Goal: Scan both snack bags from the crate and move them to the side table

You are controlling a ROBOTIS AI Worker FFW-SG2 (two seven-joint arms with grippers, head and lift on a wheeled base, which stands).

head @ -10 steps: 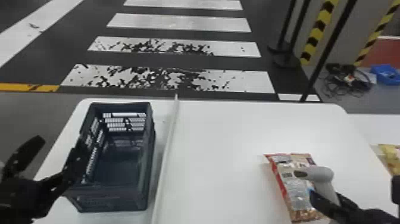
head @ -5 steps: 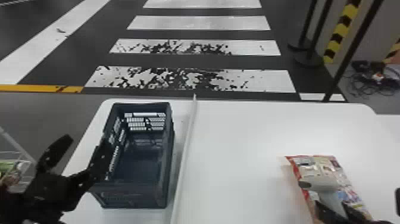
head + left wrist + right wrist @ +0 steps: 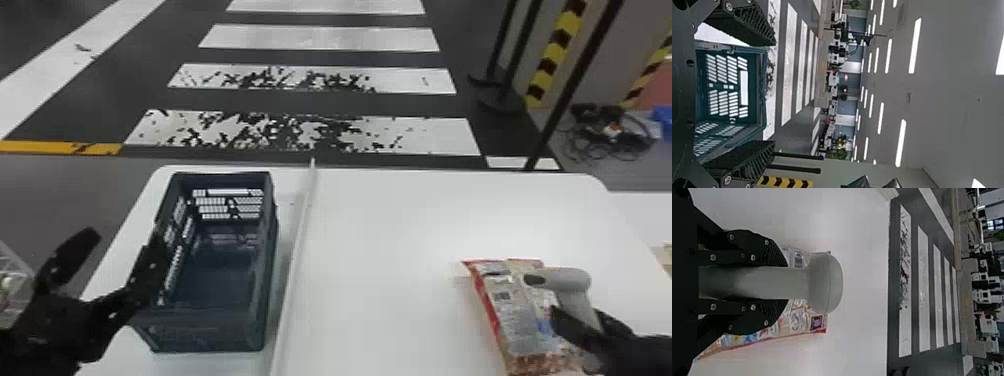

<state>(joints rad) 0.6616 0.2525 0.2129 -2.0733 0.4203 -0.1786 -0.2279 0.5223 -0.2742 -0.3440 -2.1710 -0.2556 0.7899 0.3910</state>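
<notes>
Head view: the snack bag (image 3: pixel 517 325) lies on the right part of the white tabletop (image 3: pixel 390 240), toward the near edge, its red border facing the middle and a barcode patch (image 3: pixel 501 296) showing on its upward face. Over it sits the pale grey scanner (image 3: pixel 562 280), clamped by its handle in the right gripper (image 3: pixel 577 320); whether scanner and bag touch, I cannot tell. The right wrist view has the right gripper's 2 fingers closed on the handle from both sides, with the bag behind.

Across a raised strip (image 3: pixel 295 260) that runs from the far edge toward the near edge stands the dark crate (image 3: pixel 210 330), upright by the tabletop's left edge. The left gripper (image 3: pixel 125 232) is at the crate's left side, its 2 fingers wide apart; the left wrist view shows the crate's slotted wall beyond the gap between them.

Farther out, white stripes (image 3: pixel 320 37) cross the dark floor past the far edge. Black posts (image 3: pixel 525 45) and tangled cables (image 3: pixel 610 127) stand or lie beyond the far right corner.
</notes>
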